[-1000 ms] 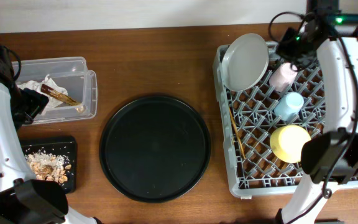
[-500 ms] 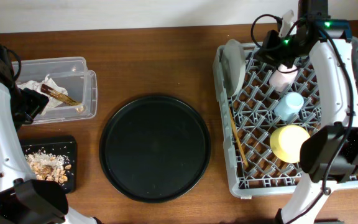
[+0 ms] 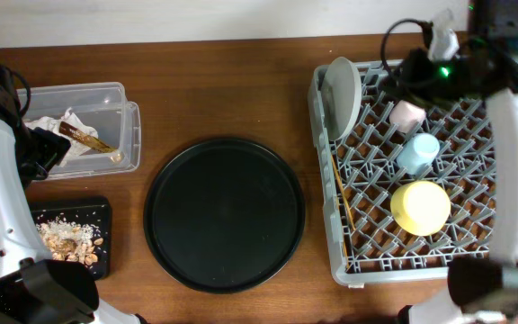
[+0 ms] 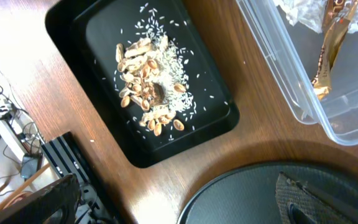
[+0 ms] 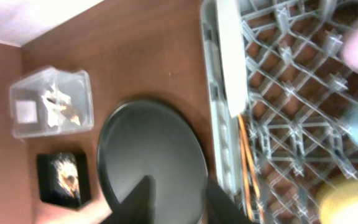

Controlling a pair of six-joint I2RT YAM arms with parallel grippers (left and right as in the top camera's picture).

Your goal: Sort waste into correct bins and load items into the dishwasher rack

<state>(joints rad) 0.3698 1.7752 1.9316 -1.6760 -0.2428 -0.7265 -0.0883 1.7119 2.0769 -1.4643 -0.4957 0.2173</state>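
The grey dishwasher rack (image 3: pixel 475 256) holds the pale grey plate (image 3: pixel 342 94) on edge at its back left, the pink cup (image 3: pixel 406 114), blue cup (image 3: pixel 418 153), yellow bowl (image 3: pixel 419 207) and chopsticks (image 3: pixel 343 193). My right gripper (image 3: pixel 412 70) is open and empty over the rack's back edge, right of the plate; its wrist view shows the fingers (image 5: pixel 178 202) apart, high above the plate (image 5: pixel 229 62). The clear box (image 3: pixel 106 103) holds napkins (image 3: pixel 54 124) and a brown wrapper (image 3: pixel 86 137). The shallow black tray (image 3: pixel 102 211) holds food scraps (image 3: pixel 61 236). My left gripper (image 3: pixel 43 151) is open and empty beside the box.
The large round black tray (image 3: pixel 224 213) lies between the bins and the rack. The left wrist view shows the scraps (image 4: pixel 145 81), the box (image 4: pixel 291 93), the wrapper (image 4: pixel 328 50) and the round tray's rim (image 4: pixel 241 186). The table's front edge is close to the shallow tray.
The plate went from leaning flat to standing on edge in the rack. My right gripper let go of it and moved up. The left arm has not moved.
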